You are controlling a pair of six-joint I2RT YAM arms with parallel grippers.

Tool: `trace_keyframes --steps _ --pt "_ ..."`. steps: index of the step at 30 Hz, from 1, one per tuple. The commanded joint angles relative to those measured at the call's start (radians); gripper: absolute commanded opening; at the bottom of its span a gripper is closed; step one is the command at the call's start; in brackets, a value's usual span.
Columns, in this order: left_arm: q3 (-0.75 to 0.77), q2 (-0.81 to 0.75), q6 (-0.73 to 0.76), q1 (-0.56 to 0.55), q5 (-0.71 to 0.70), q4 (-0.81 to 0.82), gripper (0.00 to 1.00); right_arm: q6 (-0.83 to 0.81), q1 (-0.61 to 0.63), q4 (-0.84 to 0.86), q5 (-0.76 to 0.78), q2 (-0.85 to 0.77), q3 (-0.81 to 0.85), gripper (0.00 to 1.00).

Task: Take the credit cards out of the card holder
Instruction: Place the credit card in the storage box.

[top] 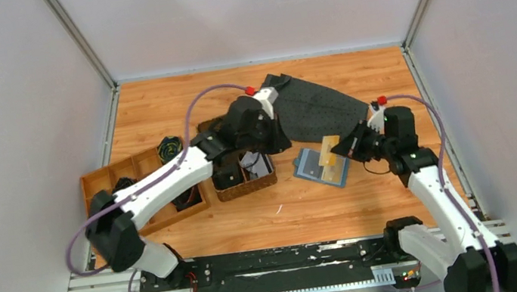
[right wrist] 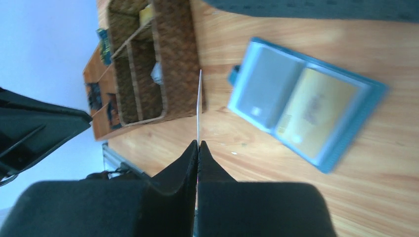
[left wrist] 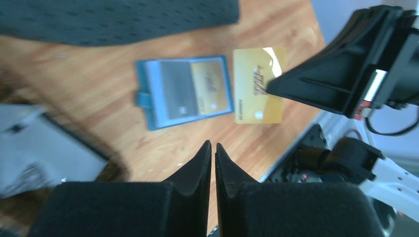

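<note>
The card holder lies open on the table, directly in front of the right end effector, which is clamped on one gold credit card lifted clear of it. A grey card and a second gold card sit in its slots. Its long axis runs arm to arm; the left end effector, fingers together on nothing, is farther off

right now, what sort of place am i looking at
Most likely a robot lab test cell: pale walls on metal framing enclose a wooden tabletop; left arm and right arm are bolted to a rail at its near edge.
</note>
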Motion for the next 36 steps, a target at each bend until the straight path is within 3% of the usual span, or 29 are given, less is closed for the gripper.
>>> trace_keyframes --steps 1,6,11,13,17,23,26,36 --pt "-0.068 -0.174 0.053 0.032 -0.286 -0.17 0.09 0.097 0.196 0.023 0.138 0.108 0.164 0.0" --pt "-0.11 -0.375 0.045 0.044 -0.57 -0.323 0.11 0.206 0.39 0.144 0.287 0.258 0.278 0.0" --pt "-0.16 -0.567 -0.007 0.061 -0.676 -0.416 0.16 0.312 0.589 0.299 0.534 0.409 0.37 0.0" --pt "-0.176 -0.632 -0.026 0.065 -0.716 -0.448 0.17 0.349 0.645 0.306 0.643 0.49 0.434 0.0" --pt "-0.161 -0.731 0.013 0.084 -0.83 -0.525 0.22 0.393 0.663 0.217 0.665 0.723 0.694 0.0" --pt "-0.114 -0.791 -0.004 0.095 -0.803 -0.619 0.23 0.507 0.709 0.2 0.781 0.953 0.911 0.0" --pt "-0.108 -0.824 -0.033 0.095 -0.769 -0.632 0.23 0.571 0.732 0.106 0.847 1.045 1.018 0.0" --pt "-0.103 -0.928 -0.075 0.095 -0.732 -0.684 0.24 0.783 0.853 0.051 1.161 1.166 1.097 0.0"
